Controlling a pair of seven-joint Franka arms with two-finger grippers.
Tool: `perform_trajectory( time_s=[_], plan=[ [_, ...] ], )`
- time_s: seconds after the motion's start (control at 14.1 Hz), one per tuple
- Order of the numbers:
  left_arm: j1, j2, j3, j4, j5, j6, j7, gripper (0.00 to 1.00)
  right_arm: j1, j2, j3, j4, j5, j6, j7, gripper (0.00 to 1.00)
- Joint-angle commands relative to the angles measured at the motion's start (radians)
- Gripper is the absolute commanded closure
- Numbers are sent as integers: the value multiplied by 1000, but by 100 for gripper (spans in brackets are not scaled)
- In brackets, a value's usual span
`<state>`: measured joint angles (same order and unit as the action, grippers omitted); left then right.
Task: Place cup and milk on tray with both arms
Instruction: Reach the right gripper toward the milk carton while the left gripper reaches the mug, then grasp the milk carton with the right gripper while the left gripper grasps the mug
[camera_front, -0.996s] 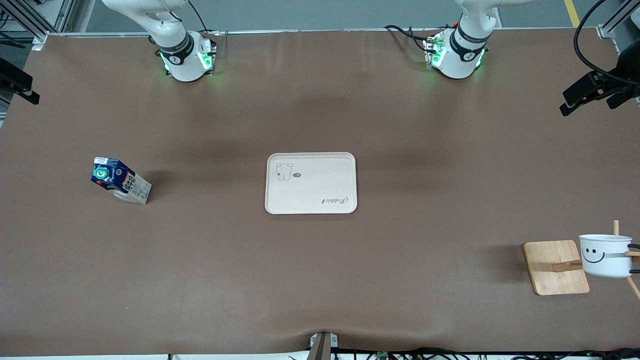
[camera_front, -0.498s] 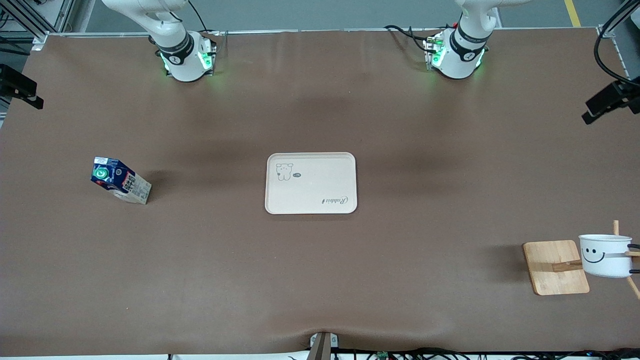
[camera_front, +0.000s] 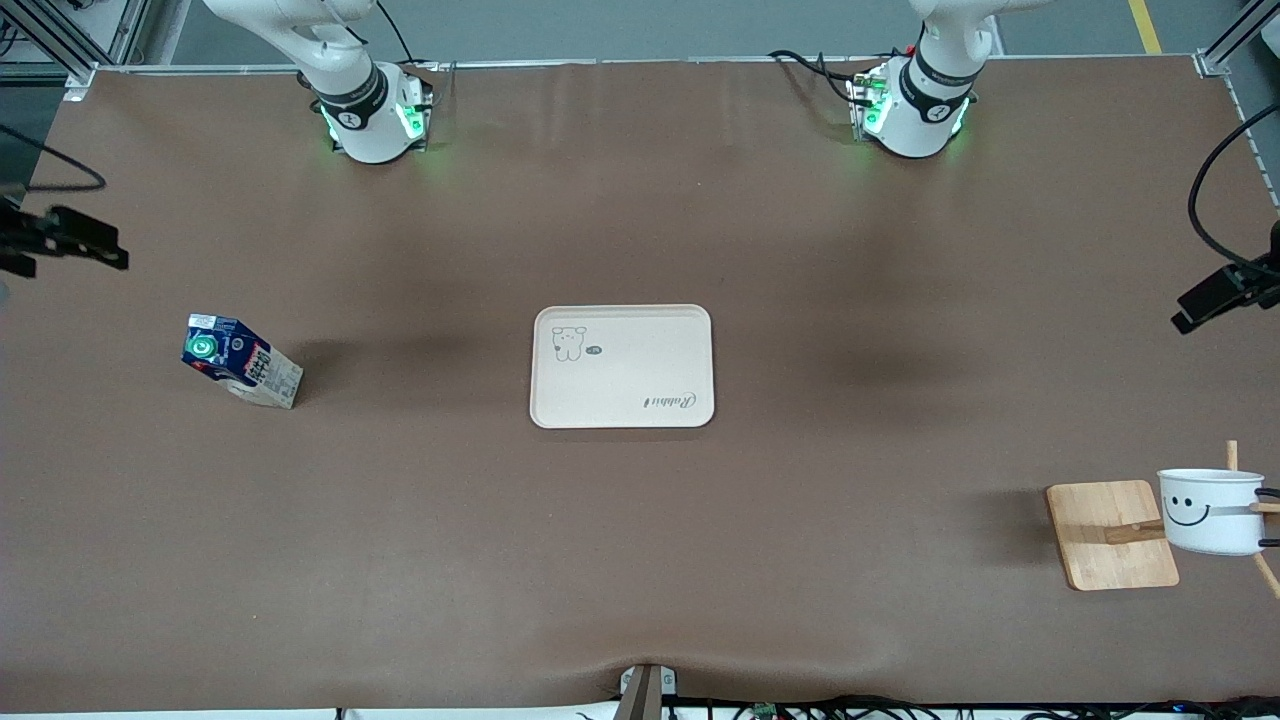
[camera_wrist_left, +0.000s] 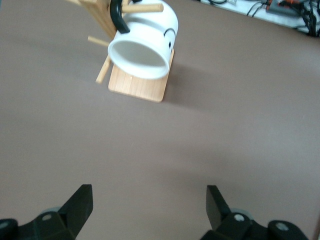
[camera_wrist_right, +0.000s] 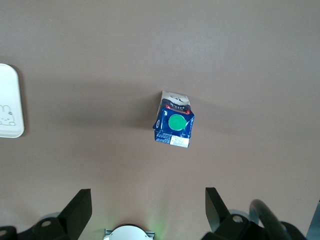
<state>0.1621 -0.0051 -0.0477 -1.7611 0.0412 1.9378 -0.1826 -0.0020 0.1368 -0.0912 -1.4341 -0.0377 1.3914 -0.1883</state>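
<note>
The cream tray (camera_front: 622, 366) lies at the table's middle. The milk (camera_front: 240, 362) stands toward the right arm's end; it also shows in the right wrist view (camera_wrist_right: 173, 120), green cap up. The white cup (camera_front: 1208, 510) hangs on a wooden rack toward the left arm's end; it also shows in the left wrist view (camera_wrist_left: 142, 47), mouth facing the camera. My left gripper (camera_front: 1225, 293) (camera_wrist_left: 149, 205) is open and empty, high over bare table short of the cup. My right gripper (camera_front: 70, 245) (camera_wrist_right: 148, 207) is open and empty, high over bare table by the milk.
The wooden board (camera_front: 1112, 534) with sticks carries the cup; its sticks (camera_wrist_left: 142, 7) poke out around the black handle. The tray's corner (camera_wrist_right: 10, 102) shows in the right wrist view. The arm bases (camera_front: 375, 115) (camera_front: 912, 110) stand along the table's back edge.
Both grippers have swung along the table's ends, the left one toward the cup, the right one toward the milk. Cup, milk and tray have not moved.
</note>
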Motion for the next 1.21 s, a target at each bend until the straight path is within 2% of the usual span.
perform_trajectory(
  time_s=[0.0,0.21,0.28,0.43,0.57,0.78,1.14],
  plan=[
    [26,19,-3,-63,14,143,-12,0,-23,87,7,26,-18,-12,1,0],
    [51,53,-6,-87,2,268,-31,0,-23,92,7,8,-18,-9,3,0],
    [53,56,-6,-112,2,330,-34,0,-33,96,7,-27,-16,20,4,0],
    [51,79,-6,-153,2,438,-37,0,-49,92,7,-132,-11,156,3,0],
    [53,100,-6,-184,2,527,-37,0,-56,95,7,-190,-13,219,3,0],
    [53,148,-6,-199,0,633,-60,0,-79,89,7,-362,-11,415,4,0],
    [53,237,-6,-187,0,776,-69,2,-92,86,7,-454,2,463,82,0]
  ],
)
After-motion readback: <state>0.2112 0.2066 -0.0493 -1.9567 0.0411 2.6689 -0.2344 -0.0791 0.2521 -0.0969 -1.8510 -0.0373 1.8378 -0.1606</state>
